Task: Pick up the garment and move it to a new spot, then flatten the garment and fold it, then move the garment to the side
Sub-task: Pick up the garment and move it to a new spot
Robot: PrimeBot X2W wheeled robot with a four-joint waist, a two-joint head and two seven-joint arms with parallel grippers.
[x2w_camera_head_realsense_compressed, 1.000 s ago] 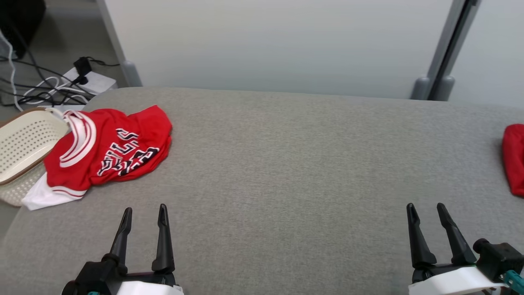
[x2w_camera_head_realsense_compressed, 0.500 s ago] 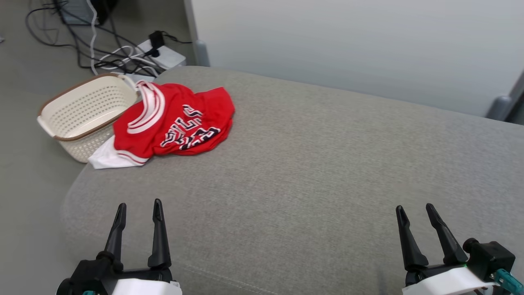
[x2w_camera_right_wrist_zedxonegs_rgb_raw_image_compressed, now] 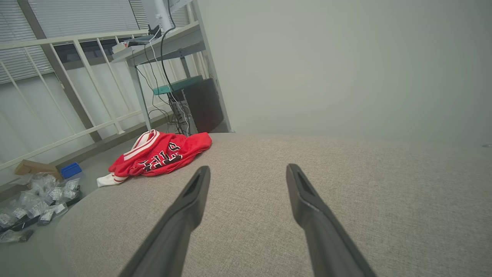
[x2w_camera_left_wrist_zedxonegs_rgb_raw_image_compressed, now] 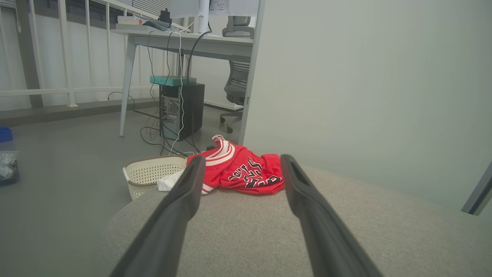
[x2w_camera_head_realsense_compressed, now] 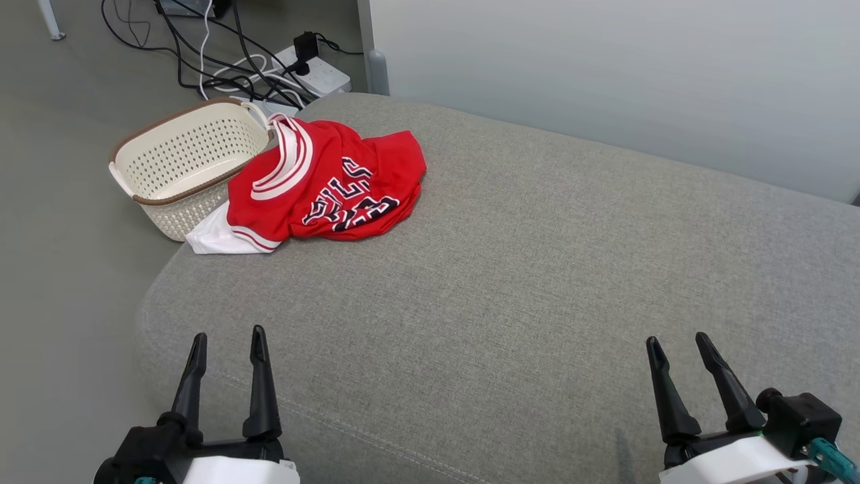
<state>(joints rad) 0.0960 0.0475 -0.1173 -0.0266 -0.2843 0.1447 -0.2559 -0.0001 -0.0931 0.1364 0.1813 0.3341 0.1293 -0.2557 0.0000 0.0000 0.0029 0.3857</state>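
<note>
Garment (x2w_camera_head_realsense_compressed: 322, 191) crumpled, collar toward basket (x2w_camera_head_realsense_compressed: 191, 158).

An office: desk (x2w_camera_left_wrist_zedxonegs_rgb_raw_image_compressed: 184, 39), computer tower (x2w_camera_left_wrist_zedxonegs_rgb_raw_image_compressed: 188, 111), swivel chair (x2w_camera_left_wrist_zedxonegs_rgb_raw_image_compressed: 235, 88); power strip (x2w_camera_head_realsense_compressed: 321, 70) with trailing cables (x2w_camera_head_realsense_compressed: 222, 67).

The grey cushioned surface (x2w_camera_head_realsense_compressed: 537, 269) is viewed from high above in the head view, which is directed forward and down. Both wrist views are taken low and near over the same surface, facing across it to the pale wall (x2w_camera_head_realsense_compressed: 605, 81). The red garment (x2w_camera_head_realsense_compressed: 322, 195) is shared by all three views.
</note>
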